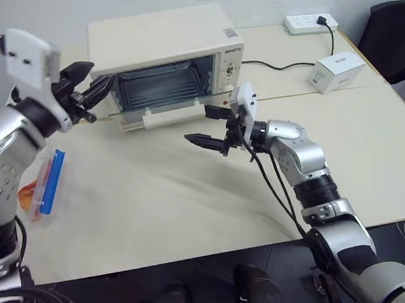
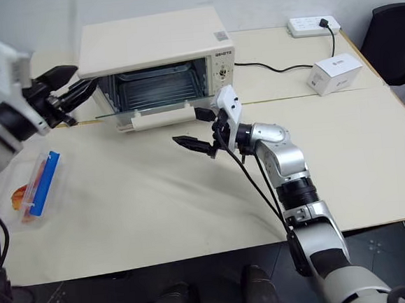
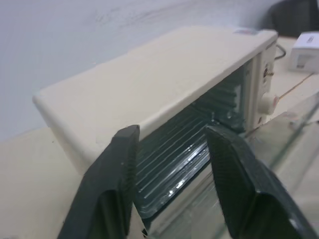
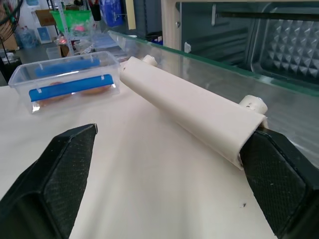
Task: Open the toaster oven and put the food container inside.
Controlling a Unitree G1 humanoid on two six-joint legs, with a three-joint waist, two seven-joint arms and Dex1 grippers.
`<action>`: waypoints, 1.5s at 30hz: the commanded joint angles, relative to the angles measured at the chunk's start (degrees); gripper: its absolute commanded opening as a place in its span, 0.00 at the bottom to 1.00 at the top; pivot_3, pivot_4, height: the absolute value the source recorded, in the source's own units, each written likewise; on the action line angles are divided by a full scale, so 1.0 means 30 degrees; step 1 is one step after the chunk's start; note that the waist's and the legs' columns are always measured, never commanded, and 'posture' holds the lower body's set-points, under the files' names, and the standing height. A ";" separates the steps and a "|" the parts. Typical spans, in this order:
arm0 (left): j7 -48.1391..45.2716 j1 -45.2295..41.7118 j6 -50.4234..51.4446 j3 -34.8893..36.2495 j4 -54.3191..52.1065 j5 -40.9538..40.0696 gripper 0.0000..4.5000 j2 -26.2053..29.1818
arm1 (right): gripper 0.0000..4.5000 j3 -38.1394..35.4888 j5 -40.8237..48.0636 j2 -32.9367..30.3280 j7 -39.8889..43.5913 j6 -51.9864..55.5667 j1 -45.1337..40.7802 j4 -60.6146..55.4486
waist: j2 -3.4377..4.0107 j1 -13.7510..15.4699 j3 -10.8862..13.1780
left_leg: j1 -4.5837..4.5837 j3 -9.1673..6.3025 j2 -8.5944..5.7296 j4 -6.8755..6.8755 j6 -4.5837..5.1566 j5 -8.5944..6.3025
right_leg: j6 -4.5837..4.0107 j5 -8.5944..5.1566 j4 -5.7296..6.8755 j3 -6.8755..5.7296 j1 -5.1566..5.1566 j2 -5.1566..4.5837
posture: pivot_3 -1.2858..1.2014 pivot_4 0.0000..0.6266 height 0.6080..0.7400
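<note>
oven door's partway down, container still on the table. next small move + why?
Probably bring the left gripper down to the food container. The toaster oven already stands open with its glass door only partly lowered, the container lies untouched on the table at the robot's left, and the right gripper is open and empty.

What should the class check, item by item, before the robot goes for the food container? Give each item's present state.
1. Toaster oven door down and open: not yet ok, only partway down.
2. Oven cavity free of obstructions: ok, only its rack shows.
3. Food container on the table, lid on: ok.
4. Right tool open, empty, by the door handle: ok.
5. Left tool empty, near the oven's left corner: ok; half open.
6. Container gripped: not ok, both tools are away from it.
</note>
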 commanded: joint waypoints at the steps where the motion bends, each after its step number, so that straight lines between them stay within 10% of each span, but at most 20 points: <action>1: -0.1673 -0.1518 -0.1303 -0.2216 0.2029 0.2769 0.24 -0.0348 | 1.00 0.0037 0.0317 0.0258 -0.0392 0.0205 0.0090 -0.1544 | 0.0001 -0.0058 0.0000 | 0.0001 -0.0005 0.0005 -0.0002 -0.0007 0.0004 | 0.0000 -0.0001 0.0012 -0.0002 -0.0006 0.0009 | 0.52 0.24 1.00; 3: -0.2679 -0.1924 -0.1560 -0.3219 0.2667 0.3726 0.10 -0.0521 | 1.00 -0.0056 0.0333 0.0349 -0.0779 0.0347 0.0210 -0.1756 | 0.0001 -0.0108 0.0000 | 0.0000 0.0014 0.0011 -0.0005 -0.0010 0.0005 | -0.0001 -0.0001 0.0020 -0.0008 -0.0023 0.0013 | 0.52 0.24 1.00; 11: -0.5215 -0.1758 -0.1029 -0.4120 0.2489 0.5420 0.10 -0.0758 | 1.00 -0.0729 0.0457 -0.0922 -0.1589 0.1274 0.1552 -0.3819 | -0.0001 -0.0086 0.0001 | -0.0006 0.0016 0.0009 0.0022 -0.0002 0.0008 | -0.0001 -0.0001 0.0026 -0.0002 -0.0021 -0.0006 | 0.52 0.24 1.00; 22: -0.5463 0.1367 0.1590 -0.3569 -0.1336 0.5400 0.10 -0.1390 | 1.00 -0.3285 0.5744 -0.9010 0.2493 0.7012 0.7788 -1.2540 | -0.0009 0.0555 0.0005 | -0.0006 0.0013 0.0000 0.0045 0.0028 -0.0006 | 0.0000 0.0000 0.0020 0.0010 -0.0008 -0.0018 | 0.52 0.24 1.00; 33: -0.3578 0.4164 0.3228 -0.4312 -0.2615 0.7027 0.10 -0.3128 | 1.00 -0.4051 0.7936 -0.8626 0.0391 0.8556 0.5203 -1.1951 | -0.0021 0.0800 0.0005 | 0.0044 0.0038 0.0018 0.0041 0.0044 0.0007 | 0.0005 0.0004 0.0036 0.0048 0.0004 -0.0019 | 0.52 0.24 1.00; 39: -0.2142 0.5769 0.6104 -0.0871 -0.6479 0.5677 0.10 -0.4023 | 1.00 -0.3293 0.8004 -0.8416 0.1440 0.8262 0.3272 -1.0635 | -0.0023 0.0828 0.0004 | 0.0027 0.0029 -0.0010 0.0050 0.0075 -0.0009 | 0.0007 0.0005 0.0028 0.0049 0.0007 -0.0056 | 0.52 0.24 1.00; 45: 0.0751 0.5583 1.6059 0.8987 -1.4778 0.5085 0.44 -0.9866 | 1.00 -0.1982 0.7730 -0.8405 0.3813 0.7953 0.1495 -0.8848 | -0.0034 0.0773 0.0003 | 0.0016 -0.0113 -0.0003 0.0068 0.0074 -0.0010 | 0.0010 0.0006 0.0033 0.0049 0.0009 -0.0050 | 0.52 0.24 1.00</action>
